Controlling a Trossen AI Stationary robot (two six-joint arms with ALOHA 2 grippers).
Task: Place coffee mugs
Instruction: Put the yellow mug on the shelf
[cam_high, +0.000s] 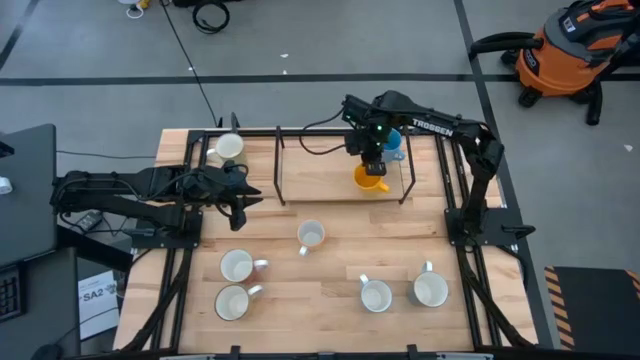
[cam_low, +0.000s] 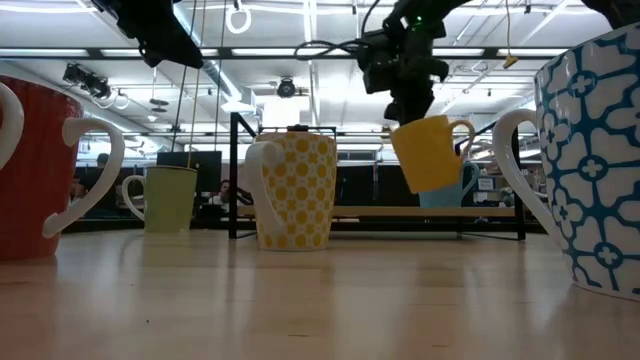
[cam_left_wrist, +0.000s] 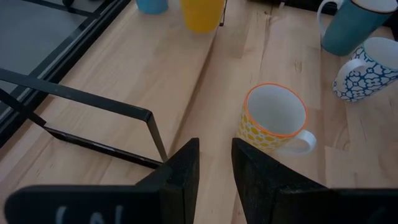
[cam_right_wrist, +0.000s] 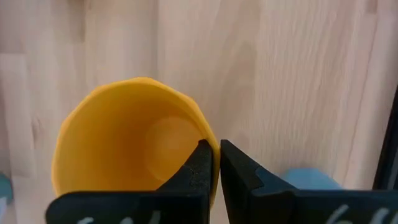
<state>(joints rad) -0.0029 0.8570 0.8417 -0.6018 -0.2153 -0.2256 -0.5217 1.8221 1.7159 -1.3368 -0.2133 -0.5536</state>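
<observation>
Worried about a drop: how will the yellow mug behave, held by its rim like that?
The yellow mug hangs tilted from the right gripper, pinched on one wall, so it may swing. Its glossy rim looks slippery. Probably ceramic, likely to chip if dropped.

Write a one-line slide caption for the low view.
Right tool holds the yellow mug by its rim, tilted in the air above the wooden table, other mugs standing around.
</observation>
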